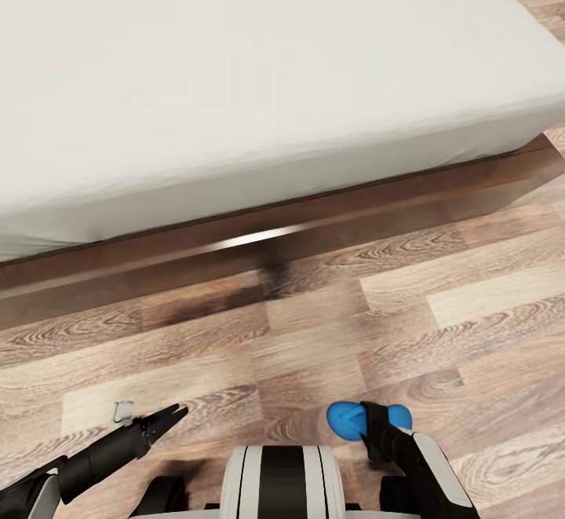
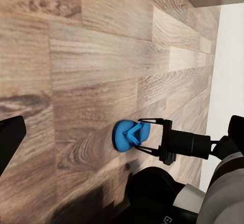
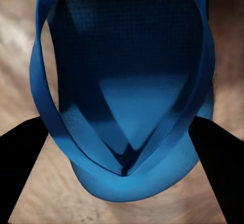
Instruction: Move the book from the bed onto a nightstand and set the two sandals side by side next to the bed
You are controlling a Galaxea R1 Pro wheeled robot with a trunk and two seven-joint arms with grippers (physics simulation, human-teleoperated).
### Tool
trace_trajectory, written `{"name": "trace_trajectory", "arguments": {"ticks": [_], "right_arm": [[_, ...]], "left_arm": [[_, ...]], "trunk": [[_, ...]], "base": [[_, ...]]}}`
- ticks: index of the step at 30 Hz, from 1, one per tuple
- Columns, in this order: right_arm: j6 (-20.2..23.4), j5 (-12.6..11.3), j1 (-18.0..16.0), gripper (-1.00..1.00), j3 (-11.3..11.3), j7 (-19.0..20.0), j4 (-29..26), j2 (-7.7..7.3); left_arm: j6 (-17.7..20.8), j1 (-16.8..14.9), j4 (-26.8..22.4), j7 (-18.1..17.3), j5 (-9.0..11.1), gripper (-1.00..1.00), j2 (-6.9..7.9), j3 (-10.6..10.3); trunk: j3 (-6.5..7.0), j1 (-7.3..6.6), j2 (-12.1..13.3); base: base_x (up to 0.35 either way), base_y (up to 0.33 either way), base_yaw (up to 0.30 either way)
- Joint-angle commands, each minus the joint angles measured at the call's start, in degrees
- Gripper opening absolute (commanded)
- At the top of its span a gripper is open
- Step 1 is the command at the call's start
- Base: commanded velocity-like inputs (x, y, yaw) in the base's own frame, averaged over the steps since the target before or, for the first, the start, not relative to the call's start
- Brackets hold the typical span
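The right gripper (image 1: 375, 425) is clenched on one blue sandal (image 1: 349, 418), with one finger on each side of the sole, as the left wrist view shows (image 2: 152, 135). In the right wrist view the sandal (image 3: 127, 102) lies between the two dark fingers (image 3: 23, 168), its straps meeting in a V near the rounded toe end. The sandal is just above or on the wood-plank floor (image 1: 408, 299); I cannot tell if it touches. The left gripper (image 1: 169, 418) is to the left of the sandal, well apart from it, its fingers wide apart and holding nothing. Beyond the sandal, across the floor, stands the bed (image 1: 235, 71) with its pale mattress and dark brown frame.
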Motion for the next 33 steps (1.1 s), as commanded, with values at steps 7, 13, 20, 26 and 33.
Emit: {"name": "trace_trajectory", "arguments": {"ticks": [7,13,20,26,33], "right_arm": [[0.21,-0.21,-0.02,-1.0,-0.28,-0.21,-0.11,0.07],[0.21,-0.21,-0.02,-1.0,-0.3,-0.22,-0.11,0.09],[0.21,-0.21,-0.02,-1.0,-0.28,-0.2,-0.11,0.09],[0.21,-0.21,-0.02,-1.0,-0.29,-0.2,-0.11,0.07],[0.2,-0.21,-0.02,-1.0,-0.28,-0.2,-0.11,0.05]], "left_arm": [[0.52,-0.02,0.01,-0.1,0.24,1.0,0.02,0.02],[0.54,-0.02,0.01,-0.1,0.24,1.0,0.02,0.01],[0.55,-0.02,0.0,-0.1,0.24,1.0,0.02,0.01],[0.59,-0.02,0.01,-0.1,0.24,1.0,0.05,0.01],[0.59,-0.02,0.01,-0.1,0.24,1.0,0.02,0.01]], "trunk": [[-0.03,-0.01,-0.01],[0.19,-0.03,0.0],[0.86,-0.11,0.04],[1.52,-0.19,0.08],[3.07,-0.37,0.18]], "base": [[0.0,0.0,0.0],[0.0,0.0,0.0],[0.0,0.0,0.0],[0.0,0.0,0.0],[0.0,0.0,0.0]]}}
